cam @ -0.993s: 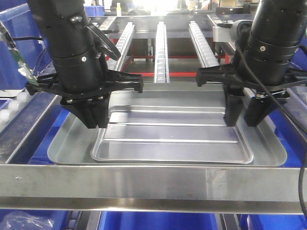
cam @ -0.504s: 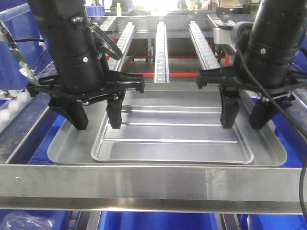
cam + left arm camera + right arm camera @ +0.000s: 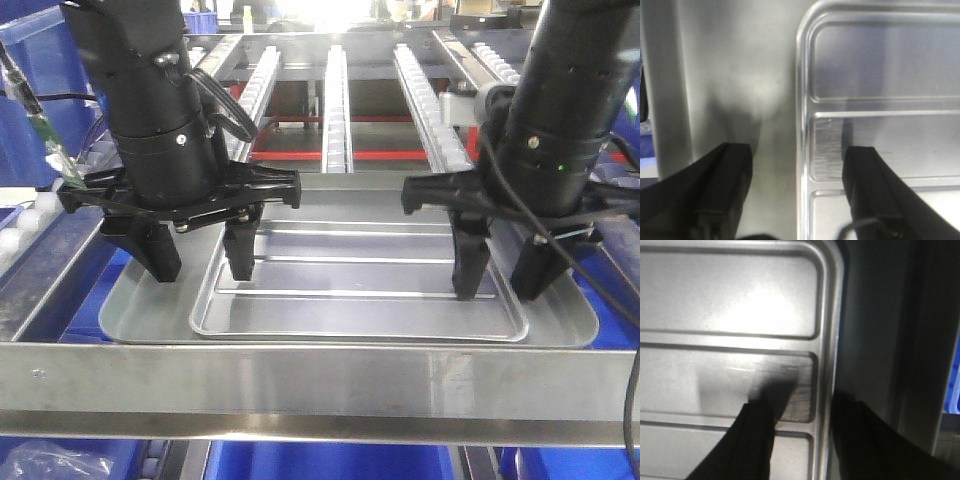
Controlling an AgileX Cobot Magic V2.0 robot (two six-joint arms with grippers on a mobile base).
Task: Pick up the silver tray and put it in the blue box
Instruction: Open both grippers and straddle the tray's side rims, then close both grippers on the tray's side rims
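I see the silver tray (image 3: pixel 360 285) lying flat inside a larger, duller grey tray (image 3: pixel 135 300), set toward that tray's front edge, its two long ridges running side to side. Both trays sit just behind the front metal rail (image 3: pixel 320 380), with roller tracks (image 3: pixel 336 110) running away behind them.

My left pincer (image 3: pixel 200 268) is spread wide and straddles the silver tray's left short rim: one finger stands inside over the ridged floor, the other outside over the grey tray. My right pincer (image 3: pixel 498 288) is also spread wide and straddles the right short rim in the same way, inner finger over the tray floor, outer finger over the grey tray. Neither pincer is closed on the rim; in both wrist views a gap shows between the inner finger and the raised edge, but my right pincer's outer finger is right up against it. I cannot tell whether the fingertips touch the metal below them.

Blue plastic (image 3: pixel 330 462) shows beneath the front rail, too little of it to say which container it is.
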